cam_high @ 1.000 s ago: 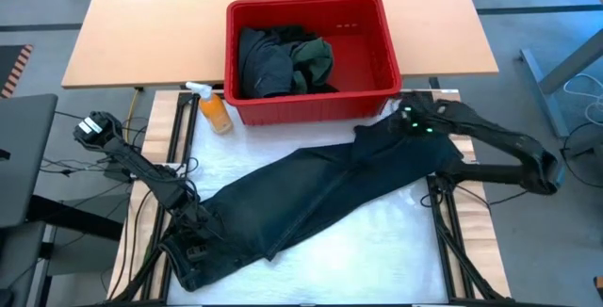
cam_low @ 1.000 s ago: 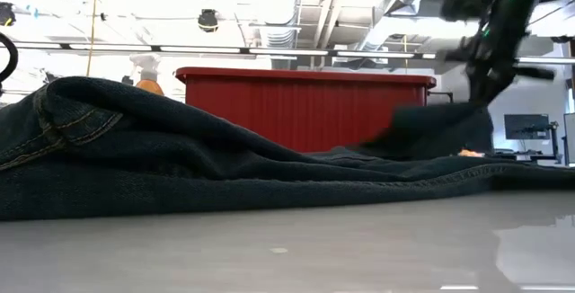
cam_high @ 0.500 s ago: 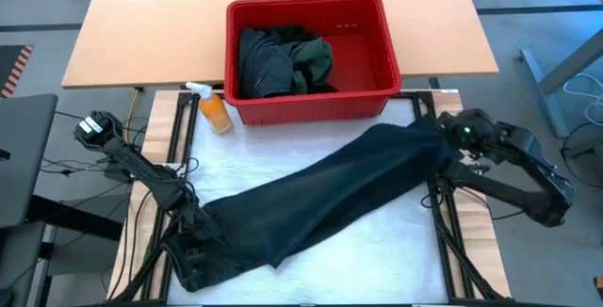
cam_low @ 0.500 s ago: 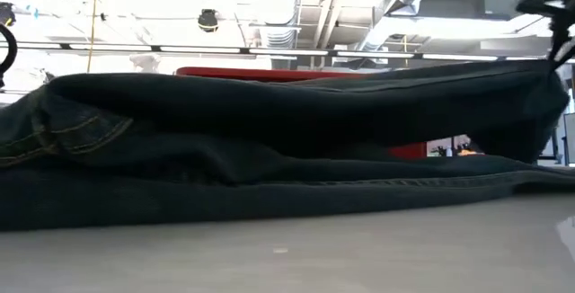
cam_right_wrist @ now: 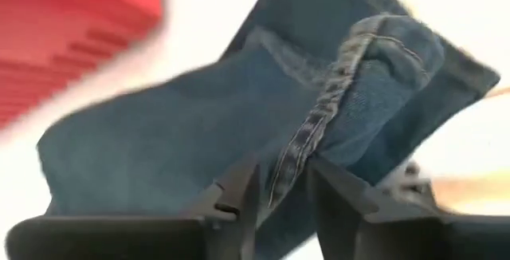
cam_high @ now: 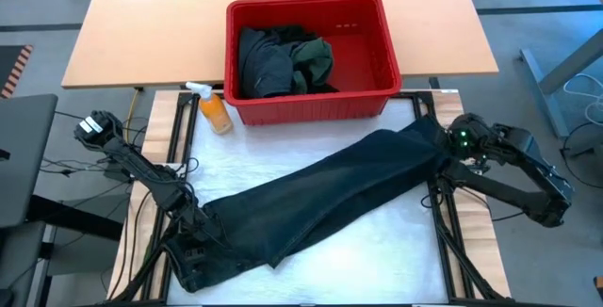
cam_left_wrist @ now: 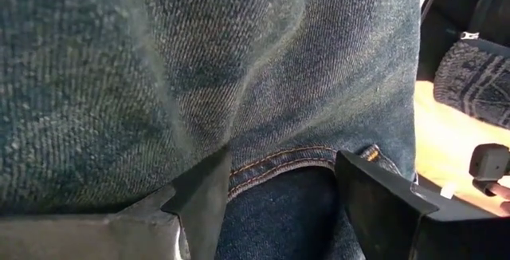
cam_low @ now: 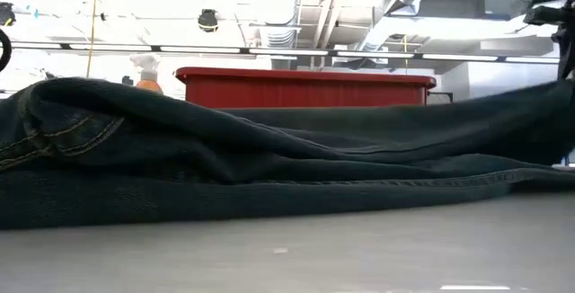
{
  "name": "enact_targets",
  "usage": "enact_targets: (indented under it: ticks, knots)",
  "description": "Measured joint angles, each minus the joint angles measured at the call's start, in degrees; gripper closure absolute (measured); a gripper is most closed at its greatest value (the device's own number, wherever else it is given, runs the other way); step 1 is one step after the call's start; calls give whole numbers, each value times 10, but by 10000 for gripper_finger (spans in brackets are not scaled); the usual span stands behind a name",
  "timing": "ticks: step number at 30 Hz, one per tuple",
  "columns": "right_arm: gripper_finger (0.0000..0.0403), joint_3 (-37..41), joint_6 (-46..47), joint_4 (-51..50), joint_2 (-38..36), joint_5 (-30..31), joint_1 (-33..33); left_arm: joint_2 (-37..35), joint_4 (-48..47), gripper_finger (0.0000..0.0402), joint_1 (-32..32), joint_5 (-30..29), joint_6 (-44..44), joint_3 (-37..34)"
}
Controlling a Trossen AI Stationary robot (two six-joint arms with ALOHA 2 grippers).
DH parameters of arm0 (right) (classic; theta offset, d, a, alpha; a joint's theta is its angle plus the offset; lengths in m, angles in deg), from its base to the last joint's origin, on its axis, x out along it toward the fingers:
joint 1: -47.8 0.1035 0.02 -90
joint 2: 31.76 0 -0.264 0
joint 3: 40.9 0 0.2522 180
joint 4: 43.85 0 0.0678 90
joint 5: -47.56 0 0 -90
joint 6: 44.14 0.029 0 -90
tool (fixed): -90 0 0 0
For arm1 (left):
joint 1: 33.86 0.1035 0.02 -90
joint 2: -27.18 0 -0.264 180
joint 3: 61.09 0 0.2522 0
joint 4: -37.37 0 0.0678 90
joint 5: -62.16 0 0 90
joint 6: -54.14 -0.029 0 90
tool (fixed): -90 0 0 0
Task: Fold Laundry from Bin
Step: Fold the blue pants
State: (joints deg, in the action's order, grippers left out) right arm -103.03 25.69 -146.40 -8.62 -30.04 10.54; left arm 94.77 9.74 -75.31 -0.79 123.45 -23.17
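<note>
A pair of dark blue jeans (cam_high: 320, 194) lies slantwise on the white table top, waist at the near left and leg ends at the far right. My left gripper (cam_high: 193, 241) is shut on the waist end. My right gripper (cam_high: 438, 144) is shut on a leg end near the table's right edge. The red bin (cam_high: 391, 62) stands at the far edge. Black, charcoal and dark green garments (cam_high: 283, 62) lie heaped in its left half. My left gripper (cam_left_wrist: 279, 188) has denim with an orange-stitched seam (cam_left_wrist: 279, 160) between its two fingers. The cloth fills the wrist view, so which part of the waist it holds does not show. That end lies low on the table. My right gripper (cam_right_wrist: 283, 176) pinches the stitched hem edge (cam_right_wrist: 307, 136) of a leg end between its two fingers. The hem is folded over, several layers thick. The leg runs almost level from the hold toward the waist, just above the layer below.
An orange spray bottle (cam_high: 215, 109) stands at the bin's near left corner. A wooden table (cam_high: 141, 34) lies behind the work table. Bare white surface (cam_high: 377, 241) shows on the near right. Cables and frame rails run along both sides.
My right gripper has carried the leg end from beside the bin toward the table's right edge, lifting it, then lowering it. The upper leg was drawn taut and has come down over the other leg. The jeans are narrower now. The waist end has stayed put.
</note>
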Motion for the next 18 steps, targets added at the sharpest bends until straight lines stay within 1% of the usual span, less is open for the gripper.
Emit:
enact_targets:
  ticks: [3, 4, 6, 8, 9, 11, 13, 18]
  knots:
    - [241, -26, -17, -12, 1, 0, 0, 0, 0, 178, -14, -3, 15, 0]
    - [237, -37, -22, -12, 0, 13, 0, 0, 0, 178, -20, -4, 21, 0]
    - [233, -61, -36, -7, 1, 60, 0, 0, 0, 178, -31, -4, 31, 0]
    - [232, -76, -74, 25, 3, 102, 0, 0, 0, 178, -40, -3, 38, 0]
    - [232, -77, -96, 48, 4, 113, 0, 0, 1, 178, -43, -3, 40, 0]
    - [234, -69, -134, 90, 23, 124, 0, 0, 3, 178, -46, 6, 45, 0]
    - [237, -46, -161, 107, 56, 122, 0, 0, 10, 178, -47, 19, 53, 0]
    - [240, 27, -246, 167, 173, 94, -11, 0, 26, 178, -47, 64, 64, -1]
